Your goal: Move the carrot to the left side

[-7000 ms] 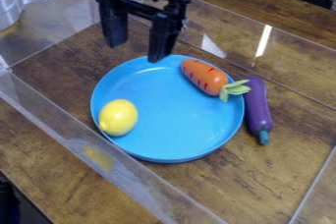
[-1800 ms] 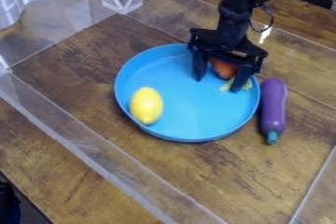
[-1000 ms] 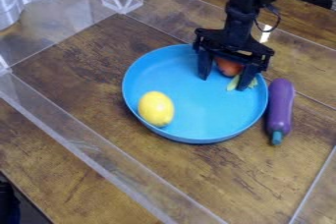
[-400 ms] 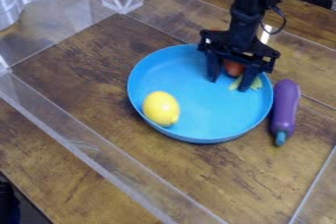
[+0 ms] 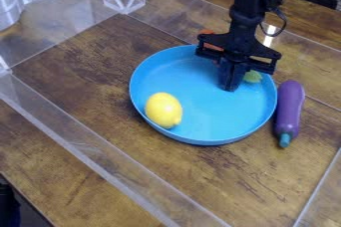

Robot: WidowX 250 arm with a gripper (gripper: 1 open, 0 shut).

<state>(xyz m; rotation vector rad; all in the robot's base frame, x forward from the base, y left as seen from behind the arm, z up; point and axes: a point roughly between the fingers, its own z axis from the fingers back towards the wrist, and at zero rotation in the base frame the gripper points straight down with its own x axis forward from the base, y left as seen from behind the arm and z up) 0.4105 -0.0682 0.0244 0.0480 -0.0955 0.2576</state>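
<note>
lemon (image 5: 164, 111): on the blue plate (image 5: 200, 136), nearer the camera than the fingers, out of their way.
gripper (image 5: 240, 75): pointing down, fingers pinched narrow on the carrot (image 5: 249, 75), likely gripping to carry it left.
eggplant (image 5: 285, 110): beside the fingers, off the plate.
surface: dark wooden table (image 5: 80, 82), clear walls around.

You see the black gripper (image 5: 237, 76) pointing down, jaws pinched together inside the round blue plate (image 5: 200, 129), hiding the carrot; a yellow lemon (image 5: 164, 110) lies opposite, a purple eggplant (image 5: 288, 110) on the wooden desk (image 5: 80, 72).
</note>
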